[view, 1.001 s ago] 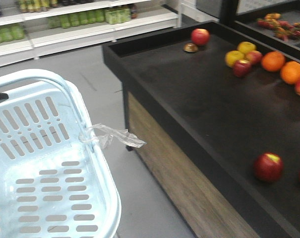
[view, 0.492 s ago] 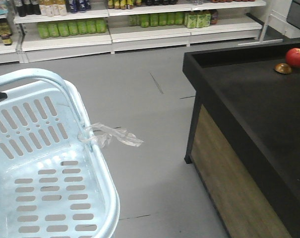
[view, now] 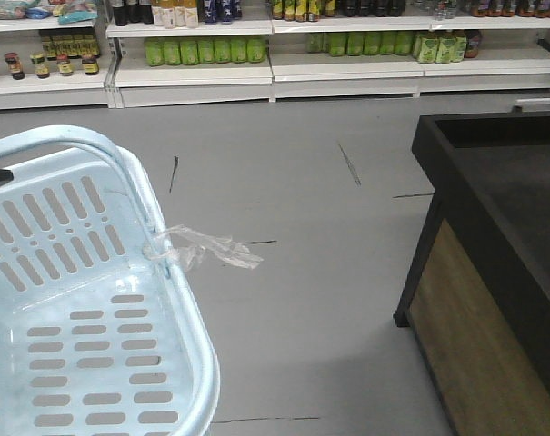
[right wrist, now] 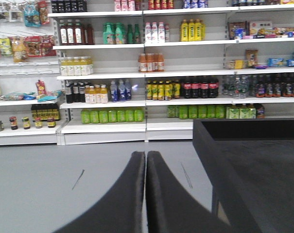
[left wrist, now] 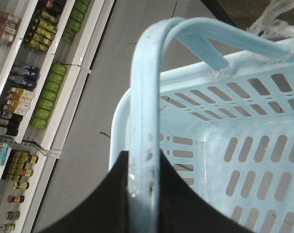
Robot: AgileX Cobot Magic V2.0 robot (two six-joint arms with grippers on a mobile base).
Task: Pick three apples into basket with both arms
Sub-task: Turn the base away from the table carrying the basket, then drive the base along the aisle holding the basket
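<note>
Hanging over grey floor [view: 302,227] beside a black display table [view: 515,186], the basket [view: 75,227] is clamped by its handle [left wrist: 146,97] in the left gripper [left wrist: 143,162]; the right gripper [right wrist: 146,158] has its fingers [right wrist: 129,189] touching, holding nothing.

L gripper [left wrist: 140,154] clamped on basket handle [left wrist: 143,97]: one black finger [left wrist: 110,199] each side of the bar, both pressed tight against it, tips pointing up along it in wrist cam. R gripper [right wrist: 146,154] closed w/ nothing inside, fingers meeting along inner edges, tips together. Held approx level, pointing straight fwd, touching nothing.
</note>
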